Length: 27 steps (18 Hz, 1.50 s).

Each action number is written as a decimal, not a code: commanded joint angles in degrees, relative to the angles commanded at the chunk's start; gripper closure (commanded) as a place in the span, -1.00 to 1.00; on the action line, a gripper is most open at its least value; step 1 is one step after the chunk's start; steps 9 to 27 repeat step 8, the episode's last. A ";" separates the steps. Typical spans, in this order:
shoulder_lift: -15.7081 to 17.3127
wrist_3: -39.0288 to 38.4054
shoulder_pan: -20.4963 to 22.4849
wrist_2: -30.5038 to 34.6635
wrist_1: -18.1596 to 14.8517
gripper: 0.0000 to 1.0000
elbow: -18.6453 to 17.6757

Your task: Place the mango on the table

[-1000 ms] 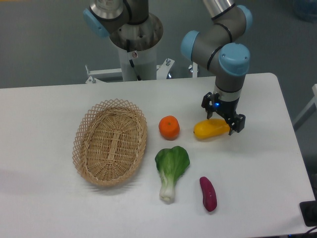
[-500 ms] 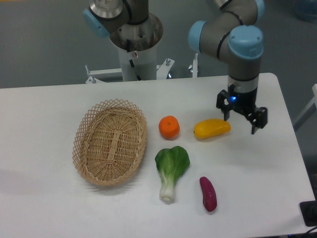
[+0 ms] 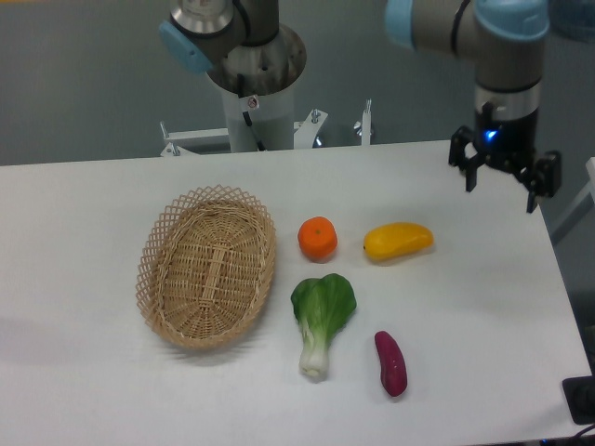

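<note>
The yellow-orange mango (image 3: 398,242) lies on its side on the white table (image 3: 483,307), right of centre, with nothing touching it. My gripper (image 3: 503,193) hangs well above and to the right of it, near the table's far right edge. Its two black fingers stand apart, open, with nothing between them.
A round orange (image 3: 317,239) sits just left of the mango. A green bok choy (image 3: 322,312) and a purple sweet potato (image 3: 391,363) lie nearer the front. An oval wicker basket (image 3: 206,266) stands at the left. The robot's base column (image 3: 254,70) rises behind the table.
My gripper was down at the mango's right end; it has since risen and swung up and to the right, away from the fruit. The mango stays where it lay.
</note>
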 joint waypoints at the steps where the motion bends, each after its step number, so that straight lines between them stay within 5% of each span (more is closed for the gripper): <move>1: 0.18 1.93 1.14 -0.79 -0.87 -1.00 0.09; 5: 0.97 8.97 5.19 -4.83 -4.31 -1.00 0.35; 27: 1.41 10.21 5.81 -4.92 -4.31 -1.00 0.09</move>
